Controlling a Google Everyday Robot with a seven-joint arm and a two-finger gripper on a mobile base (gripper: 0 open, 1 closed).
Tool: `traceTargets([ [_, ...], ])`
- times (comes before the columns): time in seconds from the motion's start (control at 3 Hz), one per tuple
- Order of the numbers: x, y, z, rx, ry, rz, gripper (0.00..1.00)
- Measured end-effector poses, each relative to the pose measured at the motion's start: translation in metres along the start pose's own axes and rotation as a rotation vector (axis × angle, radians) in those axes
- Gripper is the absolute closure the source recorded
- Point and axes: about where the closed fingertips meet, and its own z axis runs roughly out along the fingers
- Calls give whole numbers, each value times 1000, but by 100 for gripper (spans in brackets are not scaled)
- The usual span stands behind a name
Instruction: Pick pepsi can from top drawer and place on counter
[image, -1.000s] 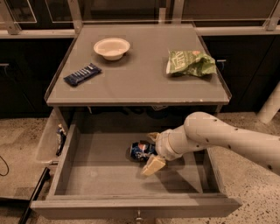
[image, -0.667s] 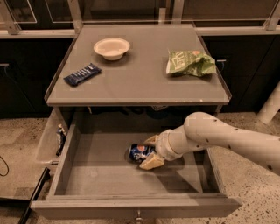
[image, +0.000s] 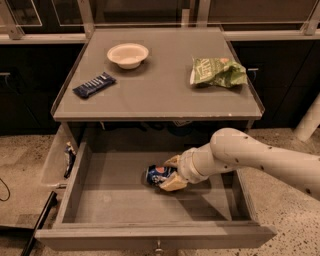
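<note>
The pepsi can (image: 155, 175) lies on its side on the floor of the open top drawer (image: 120, 205), near its middle. My gripper (image: 169, 174) reaches in from the right. Its two tan fingers sit above and below the can's right end, closed against it. The white arm (image: 250, 160) crosses over the drawer's right wall. The can rests on the drawer floor. The grey counter (image: 155, 92) is right above and behind the drawer.
On the counter are a white bowl (image: 128, 54) at the back left, a dark blue snack bar wrapper (image: 94, 85) at the left and a green chip bag (image: 217, 71) at the right. A dark object (image: 69, 159) hangs by the drawer's left wall. Speckled floor surrounds the cabinet.
The fingers were spread wide beside the can, one low on the drawer floor. They have drawn together around the can's right end. The can has barely moved.
</note>
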Motion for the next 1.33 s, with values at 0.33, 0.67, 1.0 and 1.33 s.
traceTargets([
  [0.33, 0, 0, 0, -2, -1, 2, 100],
  [0.67, 4, 7, -14, -17, -9, 61, 100],
  [1.0, -13, 9, -48, 1, -22, 45, 100],
  [1.33, -35, 6, -94, 39, -40, 9, 100],
])
